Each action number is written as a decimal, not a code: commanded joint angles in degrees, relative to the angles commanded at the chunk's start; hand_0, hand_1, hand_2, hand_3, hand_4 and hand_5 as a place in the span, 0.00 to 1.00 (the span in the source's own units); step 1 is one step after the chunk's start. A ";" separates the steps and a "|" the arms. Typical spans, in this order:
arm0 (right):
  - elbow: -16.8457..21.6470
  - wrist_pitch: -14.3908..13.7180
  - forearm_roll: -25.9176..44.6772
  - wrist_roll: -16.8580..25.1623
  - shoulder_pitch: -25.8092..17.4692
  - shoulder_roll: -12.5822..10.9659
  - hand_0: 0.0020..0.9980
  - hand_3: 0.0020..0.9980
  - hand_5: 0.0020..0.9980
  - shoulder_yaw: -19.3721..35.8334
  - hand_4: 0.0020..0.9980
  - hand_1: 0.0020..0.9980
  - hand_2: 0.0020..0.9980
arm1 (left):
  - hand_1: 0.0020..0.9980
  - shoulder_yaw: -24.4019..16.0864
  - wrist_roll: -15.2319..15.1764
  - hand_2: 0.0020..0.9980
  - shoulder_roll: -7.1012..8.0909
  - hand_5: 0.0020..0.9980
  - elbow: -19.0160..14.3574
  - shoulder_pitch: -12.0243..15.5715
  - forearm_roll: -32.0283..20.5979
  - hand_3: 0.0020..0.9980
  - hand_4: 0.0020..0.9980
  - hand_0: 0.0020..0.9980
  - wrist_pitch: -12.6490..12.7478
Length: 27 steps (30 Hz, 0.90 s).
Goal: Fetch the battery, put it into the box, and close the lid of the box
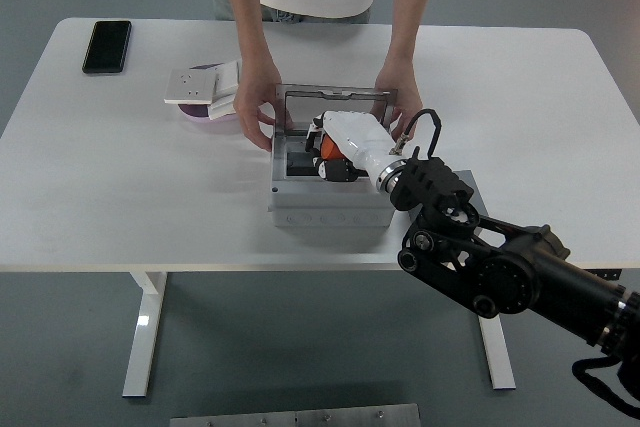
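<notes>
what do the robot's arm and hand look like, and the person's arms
The right arm is black, built of chunky round joints, with a silver ring at the wrist and a black cable looping above it. The right hand is white-covered with black fingers. The person's arms are bare below a white top.
</notes>
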 joint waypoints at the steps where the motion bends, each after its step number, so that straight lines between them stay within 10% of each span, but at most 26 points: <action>1: 0.04 0.03 0.04 0.01 0.05 -0.02 0.27 0.36 0.00 -0.03 0.26 0.30 0.35 | 0.75 0.01 0.00 0.64 0.01 0.00 0.00 -0.02 -0.01 0.57 0.43 0.62 0.00; 13: -0.26 0.44 2.58 1.55 0.12 -0.09 0.27 0.37 0.00 0.57 0.26 0.30 0.35 | 0.75 -0.14 0.11 0.64 0.08 0.00 -0.03 -0.10 0.21 0.57 0.43 0.61 0.06; 14: -0.29 0.43 2.77 1.64 0.12 -0.07 0.36 0.53 0.00 0.63 0.53 0.37 0.47 | 0.75 -0.14 0.11 0.64 0.08 0.00 -0.03 -0.10 0.23 0.57 0.43 0.61 0.05; 27: -0.63 0.36 3.90 2.57 -0.01 0.36 0.44 0.66 0.00 0.82 0.55 0.54 0.61 | 0.75 -0.19 0.16 0.64 0.05 0.00 -0.10 -0.08 0.37 0.57 0.43 0.61 0.05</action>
